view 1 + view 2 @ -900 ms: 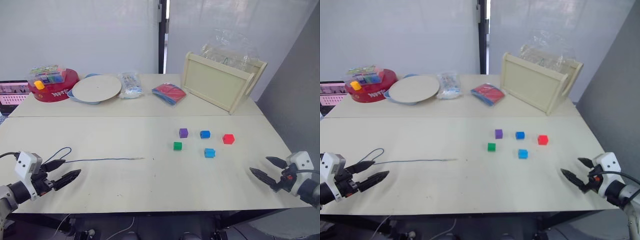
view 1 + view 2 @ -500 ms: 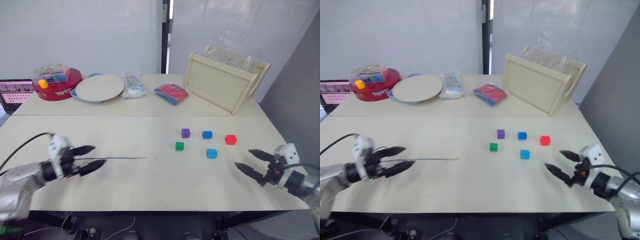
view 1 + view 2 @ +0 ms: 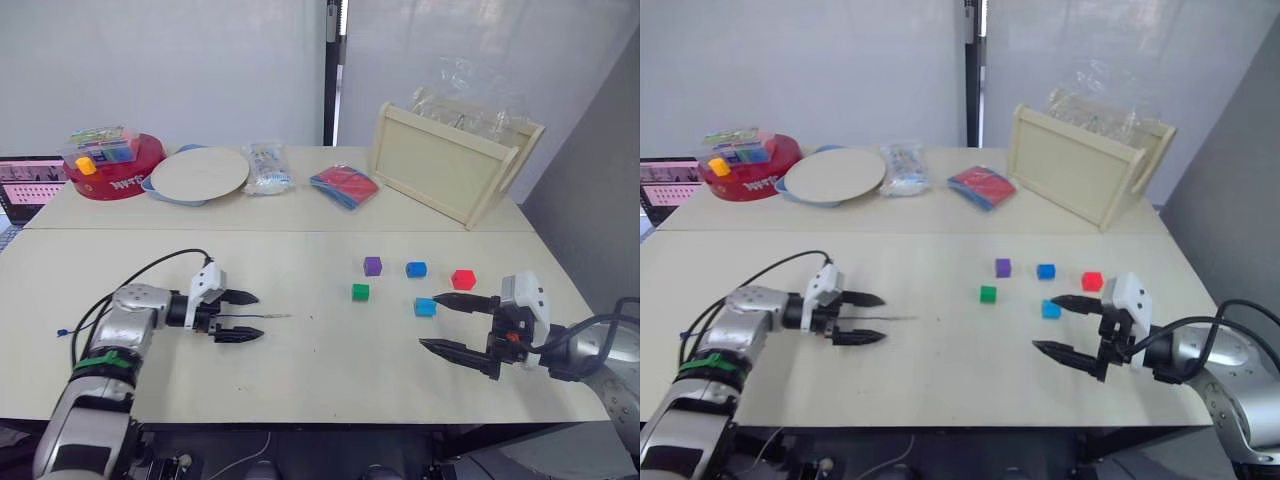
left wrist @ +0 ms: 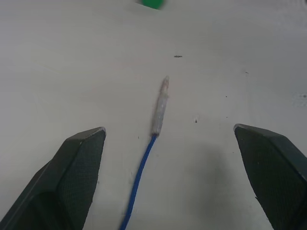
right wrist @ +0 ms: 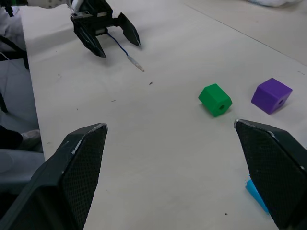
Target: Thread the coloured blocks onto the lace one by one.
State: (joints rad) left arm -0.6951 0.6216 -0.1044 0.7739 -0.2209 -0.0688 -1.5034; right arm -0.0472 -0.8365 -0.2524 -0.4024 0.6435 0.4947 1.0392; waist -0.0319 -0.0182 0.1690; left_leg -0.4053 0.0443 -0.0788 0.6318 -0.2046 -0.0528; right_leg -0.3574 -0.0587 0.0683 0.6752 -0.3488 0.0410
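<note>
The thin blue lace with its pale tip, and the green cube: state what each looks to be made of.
The thin blue lace looks like woven cord, with a fine twisted texture along it. Its pale stiff tip looks like a clear plastic sleeve, translucent and slightly glossy. The green cube looks like moulded plastic: smooth, even colour, a neat round hole.

Silver-grey forearms, green band on left; white wrist housings; black two-fingered left pincer [image 3: 243,316], right pincer [image 3: 437,321]; black cables.

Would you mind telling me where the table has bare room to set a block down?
Bare: between the lace tip and the green block, and the near strip between both grippers. Crowded: the block cluster and the far edge by the plate.
</note>
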